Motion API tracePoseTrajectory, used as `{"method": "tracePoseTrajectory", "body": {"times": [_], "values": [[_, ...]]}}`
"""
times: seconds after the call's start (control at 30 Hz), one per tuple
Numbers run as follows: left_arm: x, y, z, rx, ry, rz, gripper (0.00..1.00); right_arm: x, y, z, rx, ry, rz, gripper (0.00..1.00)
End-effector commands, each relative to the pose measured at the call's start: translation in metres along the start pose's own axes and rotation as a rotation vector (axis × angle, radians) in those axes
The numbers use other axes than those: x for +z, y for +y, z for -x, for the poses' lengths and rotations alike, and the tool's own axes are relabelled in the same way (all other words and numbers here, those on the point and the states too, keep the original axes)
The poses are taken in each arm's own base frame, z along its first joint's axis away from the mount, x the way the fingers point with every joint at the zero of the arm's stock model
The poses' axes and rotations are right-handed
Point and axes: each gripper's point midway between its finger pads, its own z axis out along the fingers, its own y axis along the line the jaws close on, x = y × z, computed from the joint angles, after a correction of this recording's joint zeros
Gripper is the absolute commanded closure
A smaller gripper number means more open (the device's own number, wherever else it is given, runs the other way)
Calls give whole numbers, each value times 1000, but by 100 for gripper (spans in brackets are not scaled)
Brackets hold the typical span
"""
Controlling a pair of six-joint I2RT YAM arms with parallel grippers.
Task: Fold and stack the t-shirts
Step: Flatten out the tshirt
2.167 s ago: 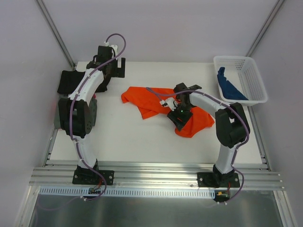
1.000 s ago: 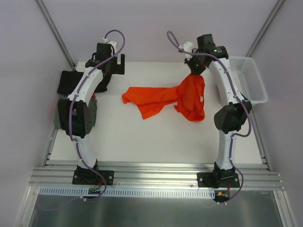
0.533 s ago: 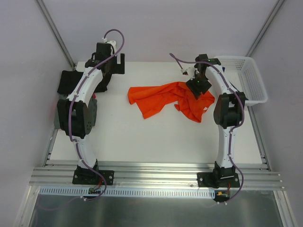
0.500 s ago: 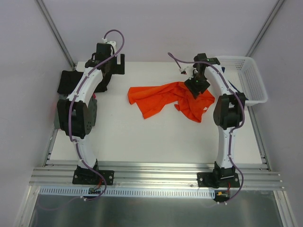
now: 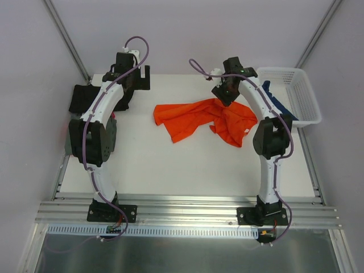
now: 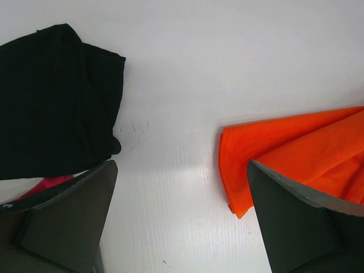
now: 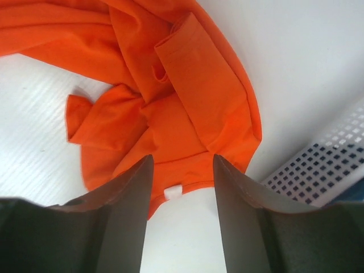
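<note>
Right gripper (image 7: 182,164): half parted, empty | orange t-shirt (image 7: 170,108): crumpled directly beneath it | left gripper (image 6: 181,166): wide open, empty, black t-shirt (image 6: 57,96) just beside it | step: likely spreading orange flat | next: pinch an outer hem, draw outward

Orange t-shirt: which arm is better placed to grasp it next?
Right, probably: the right fingers hover open directly above the crumpled orange t-shirt, while the left fingers hang over the table at its edge.

Fixed overhead view from behind, two close downward wrist views, orange t-shirt (image 5: 183,115) common to all
</note>
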Motion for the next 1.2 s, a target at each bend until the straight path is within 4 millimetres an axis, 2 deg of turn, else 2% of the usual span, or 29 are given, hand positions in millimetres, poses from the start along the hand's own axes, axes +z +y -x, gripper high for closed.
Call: {"method": "tracePoseTrajectory", "body": {"times": [0.0, 0.13, 0.3, 0.47, 0.67, 1.17], "values": [[-25, 2, 30, -11, -86, 3, 1, 33, -1, 7, -159, 9, -77, 52], [-25, 3, 29, -7, -86, 8, 1, 51, -1, 27, -185, -18, -106, 53], [-23, 3, 29, -2, -85, 10, 1, 56, -1, 56, -211, -92, -159, 51], [-23, 2, 29, -1, -85, 5, 1, 65, -4, 69, -236, -109, -197, 51], [-24, 3, 27, -2, -82, 9, 1, 69, -4, 70, -235, -100, -223, 51], [-23, 1, 28, -8, -83, 4, 1, 69, -2, 59, -235, -65, -211, 53]]}}
